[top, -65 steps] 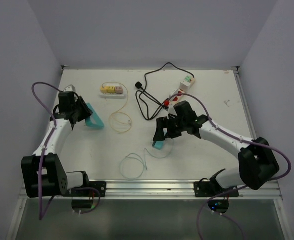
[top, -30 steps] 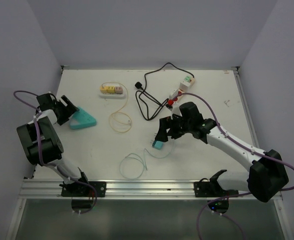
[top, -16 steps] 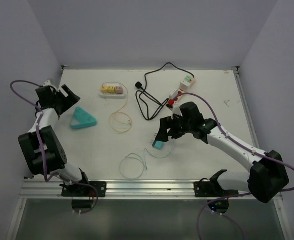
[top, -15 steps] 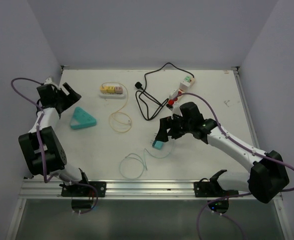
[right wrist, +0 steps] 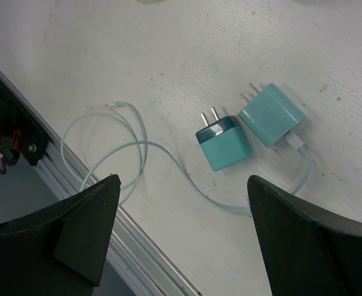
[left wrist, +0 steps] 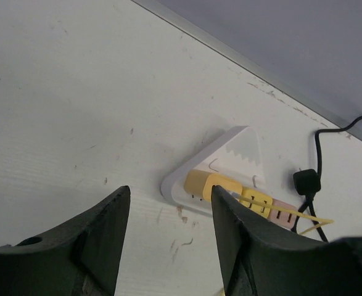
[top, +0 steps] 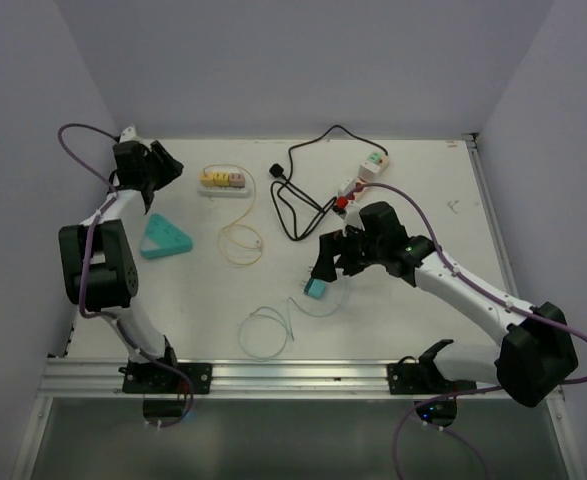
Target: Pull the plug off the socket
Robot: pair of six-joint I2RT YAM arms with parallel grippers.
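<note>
A white power strip [top: 223, 181] at the back left holds yellow and pink plugs. In the left wrist view its end [left wrist: 242, 148] shows with a yellow plug [left wrist: 214, 183] seated in it and a yellow cable trailing off. My left gripper [top: 161, 166] is open and empty, just left of the strip [left wrist: 168, 246]. My right gripper [top: 330, 262] is open and empty, hovering above two loose teal plugs [right wrist: 224, 143] [right wrist: 272, 115] and their teal cable [right wrist: 137, 148]. In the top view only one teal plug [top: 315, 289] shows.
A teal triangular socket block [top: 163, 238] lies at the left. A second white strip [top: 363, 178] with red and green parts sits at the back right, a black plug and cable [top: 291, 205] beside it. A yellow cable loop [top: 241, 243] lies mid-table. The table's front rail [right wrist: 137, 259] is near.
My left arm has swung away from the teal triangular block toward the back, ending beside the white strip. The block lies where it was set down. The right arm has hardly moved.
</note>
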